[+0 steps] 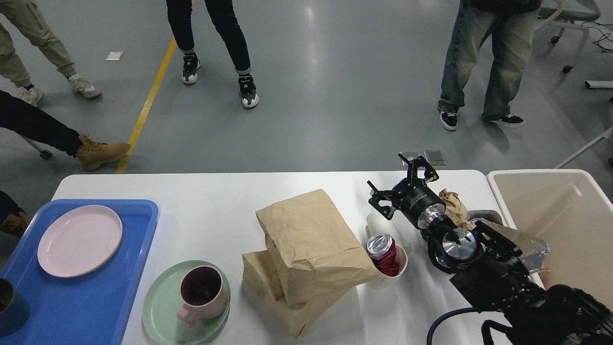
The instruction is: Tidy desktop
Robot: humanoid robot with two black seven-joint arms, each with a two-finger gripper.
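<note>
Landmark: the large tan crumpled paper bag (311, 239) near the middle of the wide white rounded tabletop (215, 201), leaning on a second, flatter tan paper bag (282, 302) under it; every place below is told from this bag.

Task's thing: the tabletop spreads under the bag in all directions and fills the lower half of the view; it carries everything named here except the bin.

Right gripper: my right gripper (401, 183) hangs just right of the bag, above the far edge of the white cup; its two black fingers are spread apart and grasp nothing.

Left gripper: no part of it shows.

Rubbish left: a red dented drinks can (383, 253) stands in a white paper cup (390, 275) touching the bag's right side; further right lie a small crumpled brown paper wad (454, 206) and some silvery foil (527, 244), partly hidden by my arm.

Crockery left: left of the bag a pink mug (203, 292) sits on a pale green round plate (163, 311), not yet on the tray.

Done: far left of the bag, the blue plastic tray (96, 306) already holds a pale pink round plate (80, 240); a dark cup (10, 306) shows at its left edge.

Bin: the beige plastic bin (503, 191), far right of the bag, shows nothing inside where I can see.

Progress: I judge it early; both bags, can, cup, wad and foil have yet to reach the bin.
</note>
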